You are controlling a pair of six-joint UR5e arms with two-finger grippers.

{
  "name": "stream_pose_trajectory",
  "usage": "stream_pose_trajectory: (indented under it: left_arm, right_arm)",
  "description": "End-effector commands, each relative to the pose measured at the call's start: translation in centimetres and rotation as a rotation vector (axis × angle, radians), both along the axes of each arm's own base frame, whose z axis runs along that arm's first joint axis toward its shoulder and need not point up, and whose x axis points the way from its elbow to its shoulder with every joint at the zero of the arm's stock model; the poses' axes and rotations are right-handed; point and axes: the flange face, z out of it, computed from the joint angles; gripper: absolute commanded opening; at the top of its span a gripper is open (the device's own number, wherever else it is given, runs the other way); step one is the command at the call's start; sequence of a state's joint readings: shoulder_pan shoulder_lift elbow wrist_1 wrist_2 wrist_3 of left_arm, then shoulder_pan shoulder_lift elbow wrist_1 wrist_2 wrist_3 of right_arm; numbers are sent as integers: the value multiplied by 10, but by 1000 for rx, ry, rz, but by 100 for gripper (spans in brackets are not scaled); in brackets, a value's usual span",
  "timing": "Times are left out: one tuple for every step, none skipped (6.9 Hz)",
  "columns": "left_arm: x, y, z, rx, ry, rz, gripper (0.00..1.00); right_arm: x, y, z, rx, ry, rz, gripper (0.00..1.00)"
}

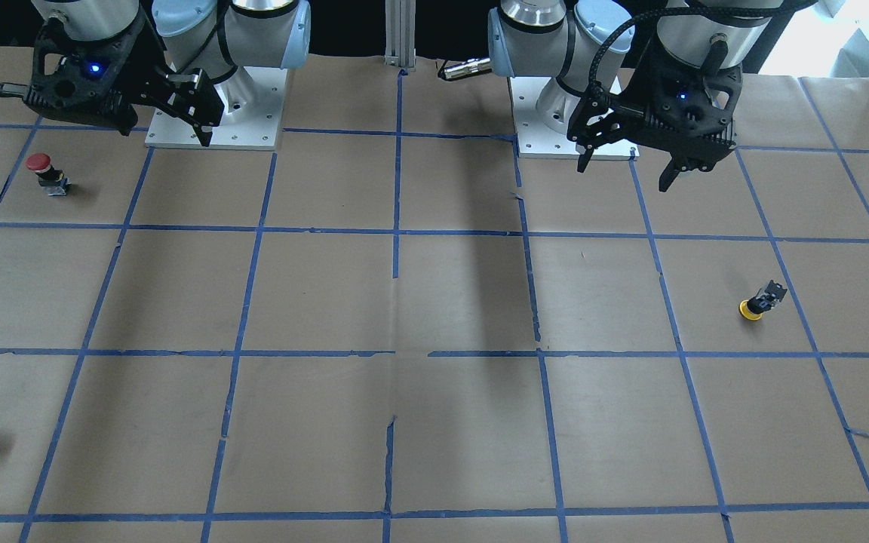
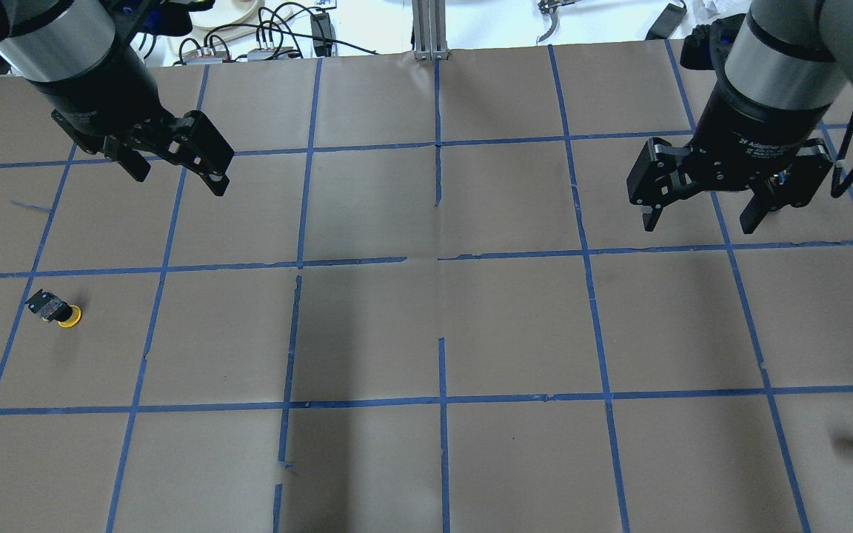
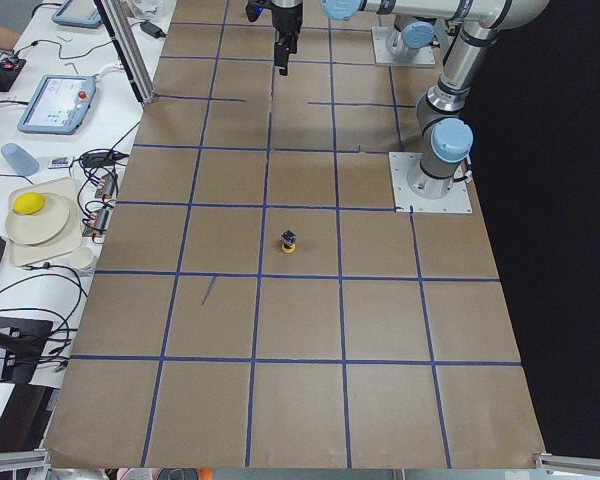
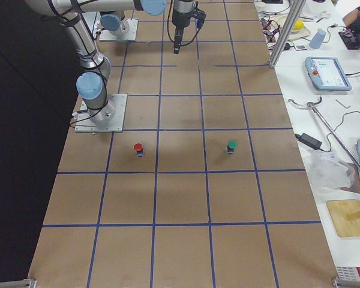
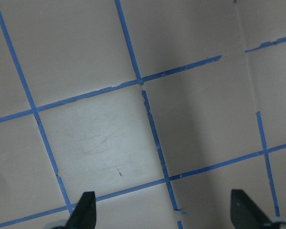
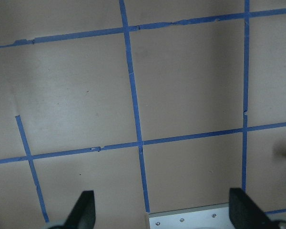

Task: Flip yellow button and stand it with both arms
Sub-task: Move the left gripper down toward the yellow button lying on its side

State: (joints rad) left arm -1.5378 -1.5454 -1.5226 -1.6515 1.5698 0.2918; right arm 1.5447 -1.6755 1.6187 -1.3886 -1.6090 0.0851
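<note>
The yellow button [image 2: 56, 309] sat at the left-middle of the overhead frame, alone in a taped square of the surface [image 2: 515, 326], cap low and black body tipped upward. My left tool [image 2: 178, 174] hung in the upper left, fingers spread and empty. My right tool [image 2: 698, 222], upper right, was likewise spread and empty, well apart. I judged the round cap could roll under an off-centre pinch, and passing so small a thing between tools could drop it.
</note>
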Motion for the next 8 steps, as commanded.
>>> stream_pose_trajectory:
  left_arm:
    - [2, -1, 4, -12, -21, 100, 100]
    - [2, -2, 2, -9, -23, 101, 100]
    - [3, -3, 2, -9, -23, 108, 100]
    - [7, 0, -3, 3, -23, 111, 100]
    - [24, -1, -7, 13, -29, 137, 100]
    - [64, -5, -13, 41, -30, 202, 100]
    - [114, -7, -31, 71, -19, 233, 100]
    - [155, -2, -53, 105, 0, 198, 100]
  right_arm:
    - [0, 1, 0, 0, 0, -2, 100]
    - [0, 2, 0, 5, 0, -2, 100]
    - [0, 2, 1, 2, -1, -2, 100]
    - [0, 3, 1, 2, 0, -2, 100]
    - [1, 5, 3, -1, 0, -1, 100]
    - [1, 7, 5, -5, -1, 10, 100]
    - [1, 6, 3, -2, -1, 8, 100]
    - [1, 6, 3, 2, 1, 10, 100]
